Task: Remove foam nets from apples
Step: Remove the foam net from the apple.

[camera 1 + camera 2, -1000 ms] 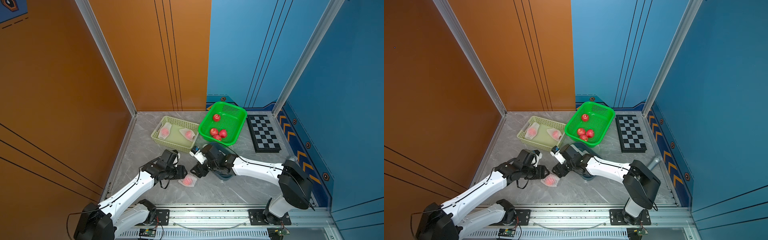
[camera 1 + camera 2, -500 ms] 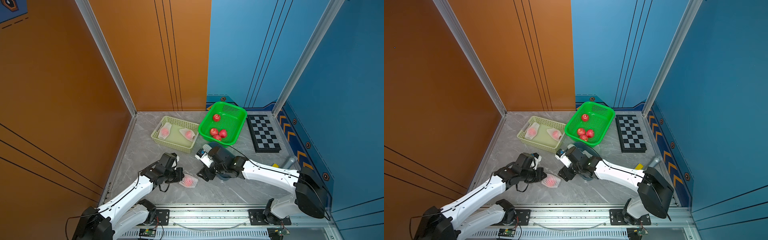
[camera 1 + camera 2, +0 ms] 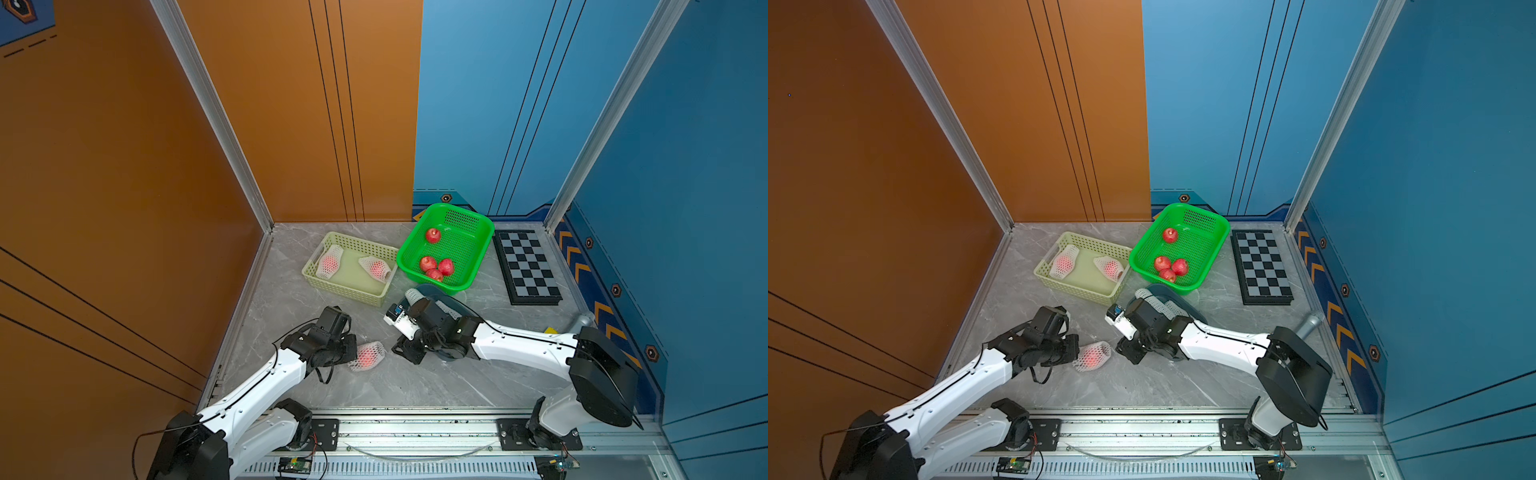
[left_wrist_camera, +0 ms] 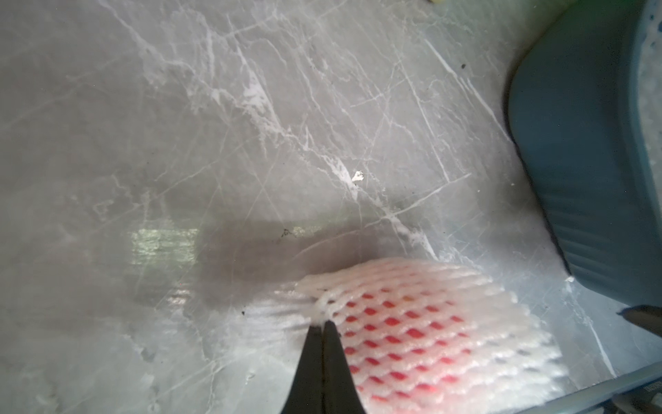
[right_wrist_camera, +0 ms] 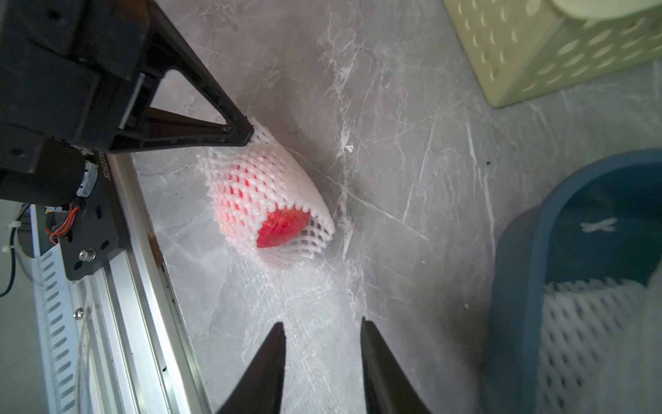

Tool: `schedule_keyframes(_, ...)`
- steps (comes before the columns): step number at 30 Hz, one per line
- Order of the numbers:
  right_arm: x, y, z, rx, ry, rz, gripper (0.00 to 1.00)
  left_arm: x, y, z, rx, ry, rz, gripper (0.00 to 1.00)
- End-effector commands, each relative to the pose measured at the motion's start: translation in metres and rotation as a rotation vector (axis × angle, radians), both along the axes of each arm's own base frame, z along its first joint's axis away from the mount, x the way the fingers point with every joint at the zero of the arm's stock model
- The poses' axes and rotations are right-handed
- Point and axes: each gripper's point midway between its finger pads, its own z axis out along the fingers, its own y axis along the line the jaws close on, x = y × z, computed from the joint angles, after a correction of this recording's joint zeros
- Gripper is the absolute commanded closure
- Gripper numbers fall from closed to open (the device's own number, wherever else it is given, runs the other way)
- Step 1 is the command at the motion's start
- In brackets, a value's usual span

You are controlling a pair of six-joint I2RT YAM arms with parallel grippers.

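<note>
Nearest the rail, the left gripper (image 5: 246,137) is pinched tight on the gathered end of a foam net (image 5: 265,179). The net lies on the grey bench (image 5: 412,107), its apple (image 5: 283,227) showing red at the open mouth. The right gripper (image 5: 322,324) hangs just short of that mouth, jaws parted and empty.

The step in hand looks like stripping this sleeve. The right gripper would do well to close on the bare fruit, not the mesh lip. The left can then draw the net straight back, low, so the apple doesn't roll.

Beyond, a blue bin (image 5: 516,286) holds spent nets (image 5: 580,322). Farther off, two netted apples (image 3: 329,262) wait in the yellow basket (image 3: 332,286), and four bare apples (image 3: 433,235) sit in the green basket (image 3: 482,232).
</note>
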Motion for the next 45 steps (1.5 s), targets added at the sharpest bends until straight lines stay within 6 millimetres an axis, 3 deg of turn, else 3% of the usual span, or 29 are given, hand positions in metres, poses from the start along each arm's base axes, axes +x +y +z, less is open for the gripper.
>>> schedule_keyframes(1,0.006,0.019,0.007,0.066,0.005,0.014,0.71,0.004,0.005,0.005,0.037,-0.011,-0.004,1.00)
schedule_keyframes(8,0.006,0.041,0.005,0.111,0.037,0.061,0.81,0.003,0.006,0.003,0.049,-0.006,-0.007,1.00)
schedule_keyframes(22,0.009,0.063,-0.003,0.128,0.077,0.106,0.80,0.004,0.007,0.003,0.062,-0.009,-0.008,1.00)
schedule_keyframes(29,-0.004,0.063,0.002,0.160,0.093,0.158,0.63,0.006,0.008,0.004,0.065,-0.009,-0.008,1.00)
schedule_keyframes(45,-0.008,0.066,-0.023,0.137,0.148,0.161,0.48,0.008,0.009,0.002,0.066,0.001,-0.004,1.00)
